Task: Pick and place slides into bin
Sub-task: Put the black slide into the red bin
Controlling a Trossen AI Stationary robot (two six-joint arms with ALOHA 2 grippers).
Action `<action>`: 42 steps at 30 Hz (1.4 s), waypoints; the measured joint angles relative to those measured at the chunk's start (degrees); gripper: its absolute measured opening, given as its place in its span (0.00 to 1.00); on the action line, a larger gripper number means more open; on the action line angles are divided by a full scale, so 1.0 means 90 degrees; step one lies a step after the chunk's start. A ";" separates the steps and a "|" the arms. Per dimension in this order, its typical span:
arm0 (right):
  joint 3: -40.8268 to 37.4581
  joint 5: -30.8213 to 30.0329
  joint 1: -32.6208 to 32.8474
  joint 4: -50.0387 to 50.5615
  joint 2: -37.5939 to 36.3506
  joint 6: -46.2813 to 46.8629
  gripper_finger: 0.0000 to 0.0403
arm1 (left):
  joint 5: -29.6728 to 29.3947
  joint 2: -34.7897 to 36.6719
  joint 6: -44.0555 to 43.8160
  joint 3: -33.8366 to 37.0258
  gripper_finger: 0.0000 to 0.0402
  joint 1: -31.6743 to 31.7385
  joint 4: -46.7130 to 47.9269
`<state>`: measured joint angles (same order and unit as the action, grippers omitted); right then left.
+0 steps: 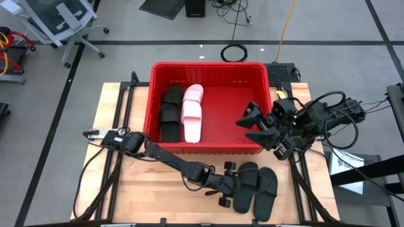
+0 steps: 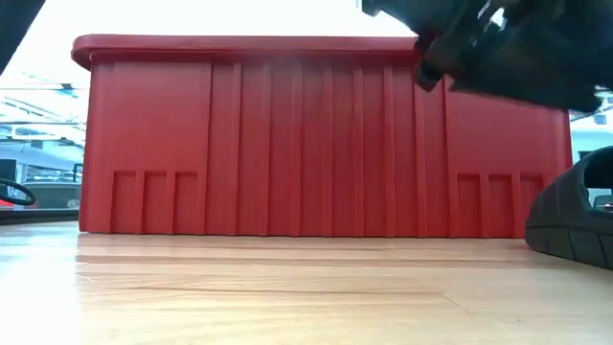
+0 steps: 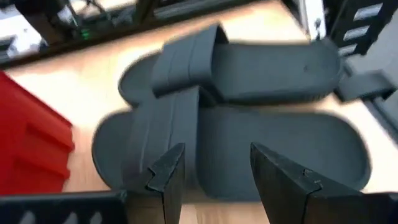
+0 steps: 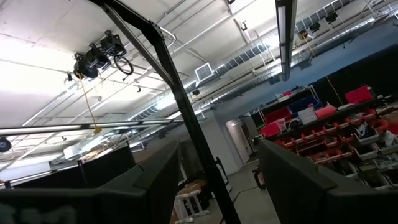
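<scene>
Here our left gripper (image 1: 228, 189), fingers apart, sits just left of two black slides (image 1: 255, 186) lying near-to-far.

A red bin (image 1: 208, 72) is observed; black slides (image 1: 255, 186) and one pale pink slide (image 1: 192, 113) are noted; the table (image 1: 151, 189) is light wood.

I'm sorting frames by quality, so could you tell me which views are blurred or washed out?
Left wrist view: the two black slides smear with motion blur. Low view: background above the bin blown out white, left gripper blurred. High view: evenly lit, sharp.
</scene>
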<state>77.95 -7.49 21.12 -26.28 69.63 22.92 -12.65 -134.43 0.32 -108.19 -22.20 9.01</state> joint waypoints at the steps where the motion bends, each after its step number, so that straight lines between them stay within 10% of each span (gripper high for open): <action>1: 0.0000 0.0001 0.0000 0.0000 0.0000 0.0000 0.51 | 0.0001 -0.0008 0.0000 0.0009 0.43 0.0003 0.0030; 42: 0.0000 -0.0009 0.0000 0.0146 -0.0002 0.0046 0.51 | -0.0304 -0.0428 -0.0358 -0.0001 0.43 0.0169 0.0035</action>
<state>77.95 -7.57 21.12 -24.97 69.60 23.33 -15.39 -138.28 -2.90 -108.20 -20.67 9.32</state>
